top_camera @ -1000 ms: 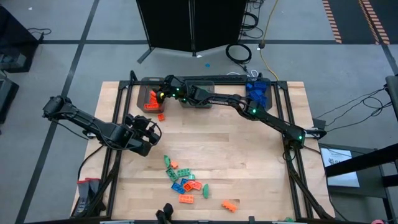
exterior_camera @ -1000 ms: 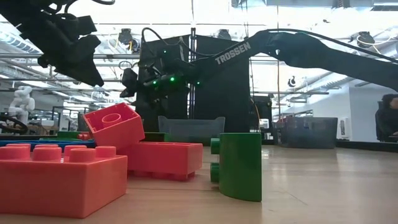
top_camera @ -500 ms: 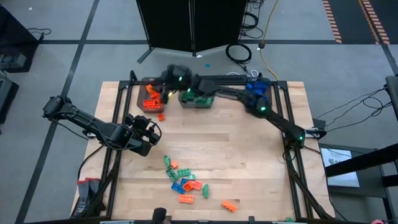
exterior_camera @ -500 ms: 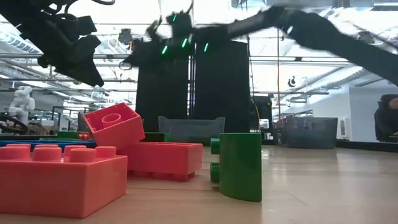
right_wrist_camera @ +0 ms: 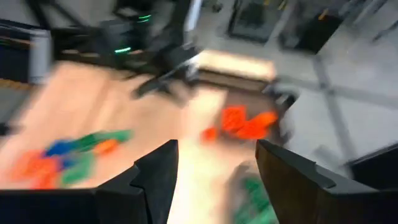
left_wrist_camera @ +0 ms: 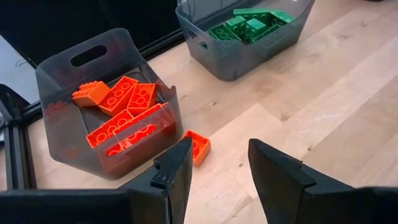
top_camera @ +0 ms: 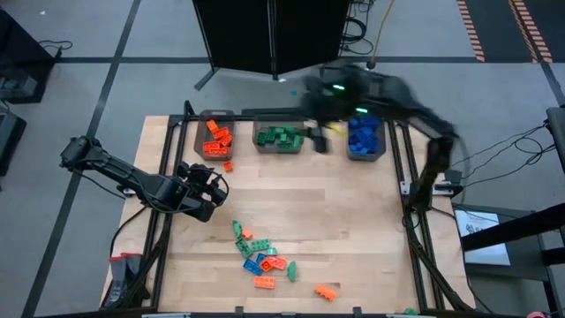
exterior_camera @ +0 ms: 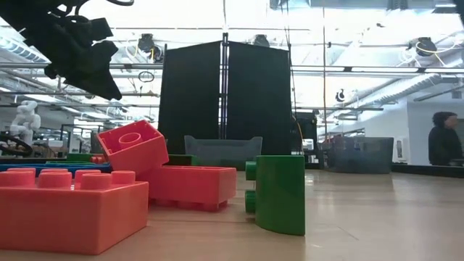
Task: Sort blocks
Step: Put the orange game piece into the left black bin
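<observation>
Three grey bins stand along the far edge: one with orange blocks [top_camera: 214, 137], one with green blocks [top_camera: 279, 137], one with blue blocks [top_camera: 365, 137]. A loose orange block [left_wrist_camera: 198, 146] lies flat on the table beside the orange bin. A pile of mixed blocks [top_camera: 260, 256] lies near the front edge, with one more orange block [top_camera: 326, 291] to its right. My left gripper [left_wrist_camera: 221, 168] hovers open above the table's left side, facing the orange bin. My right gripper [top_camera: 316, 140] is raised high between the green and blue bins, blurred, open [right_wrist_camera: 217, 165] and empty.
The low view shows orange blocks [exterior_camera: 72, 206] and a green block [exterior_camera: 279, 192] close up, with the left arm [exterior_camera: 80, 58] overhead. Bare wood lies at the table's middle and right. A person [exterior_camera: 442, 138] stands in the room behind the table.
My right gripper has swung up fast from over the orange bin, toward the table's right edge, to a spot high by the green and blue bins, rolling as it went. It has left the low view.
</observation>
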